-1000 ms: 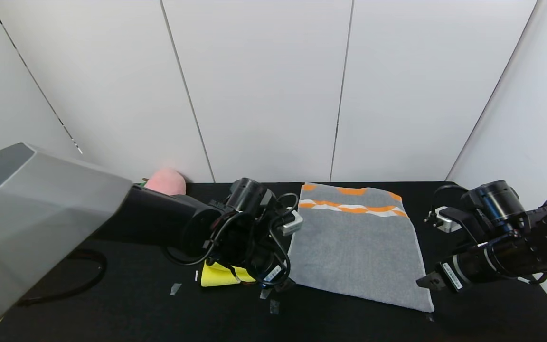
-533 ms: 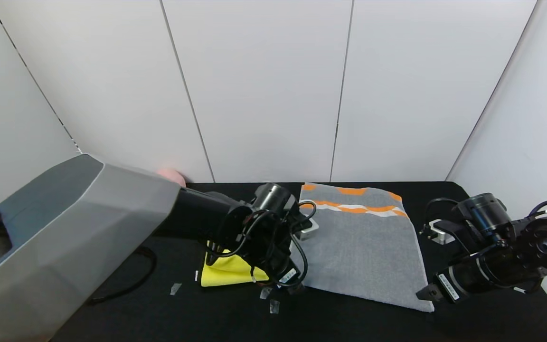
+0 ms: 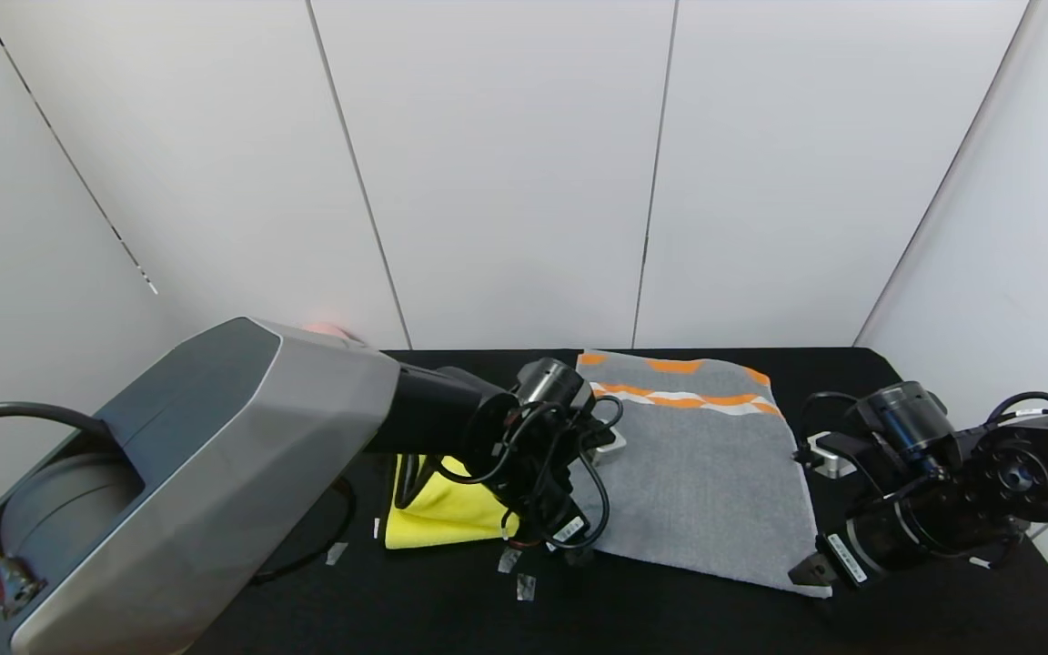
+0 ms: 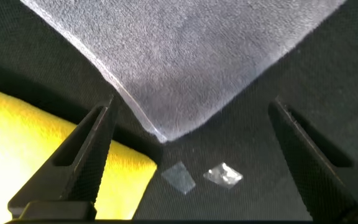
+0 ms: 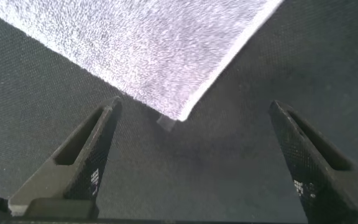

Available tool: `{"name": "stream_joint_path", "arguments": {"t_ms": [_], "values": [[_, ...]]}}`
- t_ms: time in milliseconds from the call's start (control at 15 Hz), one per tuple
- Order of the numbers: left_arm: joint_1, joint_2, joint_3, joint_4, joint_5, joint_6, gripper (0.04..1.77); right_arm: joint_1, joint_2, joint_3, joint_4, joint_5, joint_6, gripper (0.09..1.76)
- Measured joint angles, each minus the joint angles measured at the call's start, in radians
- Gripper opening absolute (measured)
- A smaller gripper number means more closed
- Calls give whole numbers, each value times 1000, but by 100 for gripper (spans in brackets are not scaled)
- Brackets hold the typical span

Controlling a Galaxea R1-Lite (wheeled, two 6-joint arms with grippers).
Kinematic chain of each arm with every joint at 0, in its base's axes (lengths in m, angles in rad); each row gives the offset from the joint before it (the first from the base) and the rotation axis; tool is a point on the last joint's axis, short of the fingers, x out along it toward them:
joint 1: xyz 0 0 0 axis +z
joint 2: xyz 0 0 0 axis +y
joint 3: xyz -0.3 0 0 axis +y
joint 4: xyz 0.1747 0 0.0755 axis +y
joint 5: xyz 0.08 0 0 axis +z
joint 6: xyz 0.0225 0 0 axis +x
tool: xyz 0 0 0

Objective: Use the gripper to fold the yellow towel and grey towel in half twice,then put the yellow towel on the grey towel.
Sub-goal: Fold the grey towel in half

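The yellow towel (image 3: 438,518) lies folded toward the front of the black tabletop (image 3: 670,609), left of centre, its right part covered by the left arm. Just beside it, the left end effector (image 3: 569,553) hangs released over the grey towel's (image 3: 688,473) front-left corner; in the left wrist view the corner tip (image 4: 160,135) sits between the spread fingers (image 4: 79,155), apart from both. To do the pinch well, the end effector should probably drop straight down so one finger slips under the hem without catching the yellow towel (image 4: 36,162) alongside, or the bits of tape (image 4: 225,175) on the tabletop.

The grey towel is spread flat across the middle, orange bands toward the back edge. At its front-right corner the right end effector (image 3: 806,573) is likewise released, the corner tip (image 5: 182,115) between its fingers (image 5: 86,155). Both corners likely ought to be gripped at matching depth and lifted together toward the back edge, or the fold will skew.

Hidden: the left arm's casing blocks the tabletop's left side; only a sliver of something pink (image 3: 328,329) shows at the back edge, and I cannot tell what it is. How many layers the yellow towel has cannot be read
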Motion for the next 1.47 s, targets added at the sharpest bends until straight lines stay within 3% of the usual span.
{"name": "stream_joint_path", "arguments": {"t_ms": [933,1133,1400,1467], "values": [[8,31,-37,4,1,-2,169,86,92,-5,-10,-50,59,168],[9,38,-44,6,3,-3,117,87,104,-7,-28,-50,77,117],[10,42,-44,6,2,-3,71,83,106,-5,-40,-47,77,74],[9,42,-44,6,1,-4,11,82,106,-3,-41,-47,78,30]]}}
